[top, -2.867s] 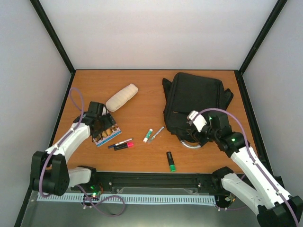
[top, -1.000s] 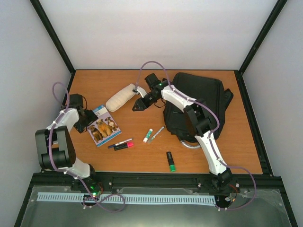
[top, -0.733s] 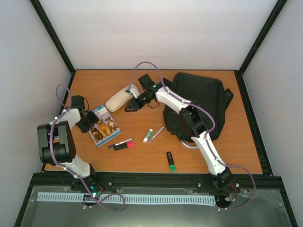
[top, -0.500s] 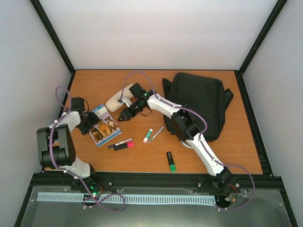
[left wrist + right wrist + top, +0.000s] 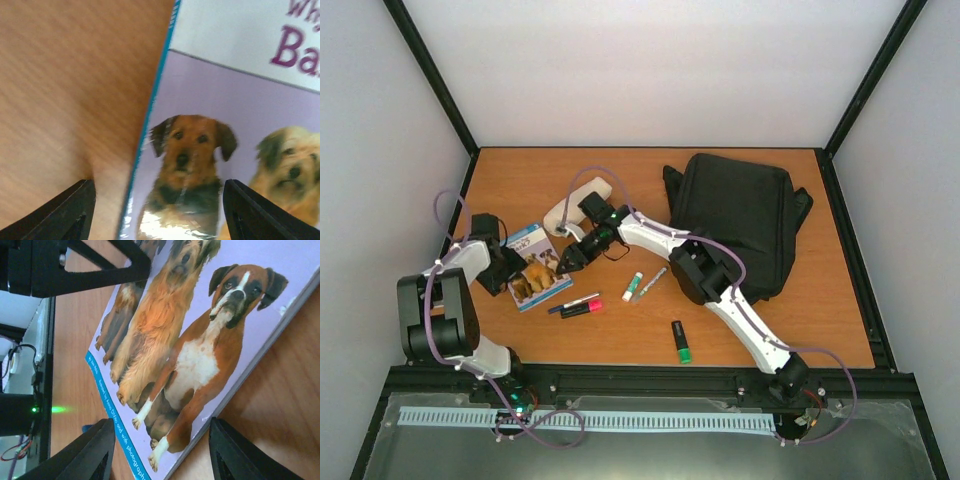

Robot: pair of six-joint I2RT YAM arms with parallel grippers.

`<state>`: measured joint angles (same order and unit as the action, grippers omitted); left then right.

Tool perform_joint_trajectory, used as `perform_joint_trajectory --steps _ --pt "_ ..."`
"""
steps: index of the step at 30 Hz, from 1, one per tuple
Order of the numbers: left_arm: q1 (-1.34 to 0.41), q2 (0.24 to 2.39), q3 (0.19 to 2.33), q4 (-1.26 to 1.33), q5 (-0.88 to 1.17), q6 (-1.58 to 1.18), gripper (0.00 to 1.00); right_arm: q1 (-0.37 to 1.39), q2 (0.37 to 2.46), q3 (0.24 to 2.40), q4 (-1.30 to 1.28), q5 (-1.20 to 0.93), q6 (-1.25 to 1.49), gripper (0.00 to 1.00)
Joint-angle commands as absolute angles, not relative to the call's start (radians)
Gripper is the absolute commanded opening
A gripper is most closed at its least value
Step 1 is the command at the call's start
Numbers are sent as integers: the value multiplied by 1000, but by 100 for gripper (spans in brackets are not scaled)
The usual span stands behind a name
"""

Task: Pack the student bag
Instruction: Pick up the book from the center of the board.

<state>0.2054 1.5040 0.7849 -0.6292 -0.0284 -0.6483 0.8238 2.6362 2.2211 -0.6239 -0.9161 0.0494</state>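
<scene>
1. Student bag (image 5: 735,215) lies flat at the far right of the wooden surface (image 5: 520,180), neither arm touching it
2. Left pincer (image 5: 513,272) is wide open and holds nothing, straddling the left edge of the dog book (image 5: 542,270)
3. Right pincer (image 5: 563,263) is half open and empty, low over the book's opposite edge
4. Cream pouch (image 5: 575,205) sits just behind the book, markers (image 5: 582,305) in front

The book (image 5: 536,258) is hemmed between left gripper (image 5: 512,277) and right gripper (image 5: 563,264).
</scene>
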Motion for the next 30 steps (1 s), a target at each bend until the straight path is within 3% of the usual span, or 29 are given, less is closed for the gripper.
perform_joint_trajectory --steps 1,12,20,22,25,30 --pt "211 1532 750 -476 138 -635 70 850 2689 2191 -626 -913 97 52" --pt "210 1425 678 -244 592 -652 58 850 2696 2122 -684 -818 59 35" --pt "211 1291 593 -295 617 -666 46 850 2689 2093 -715 -777 47 23" --pt "211 1269 581 -277 624 -682 46 849 2681 2077 -722 -763 43 22" --pt "211 1277 571 -210 686 -708 55 850 2679 2061 -728 -739 40 21" --pt "211 1296 588 -163 826 -698 56 850 2681 2052 -730 -730 43 21"
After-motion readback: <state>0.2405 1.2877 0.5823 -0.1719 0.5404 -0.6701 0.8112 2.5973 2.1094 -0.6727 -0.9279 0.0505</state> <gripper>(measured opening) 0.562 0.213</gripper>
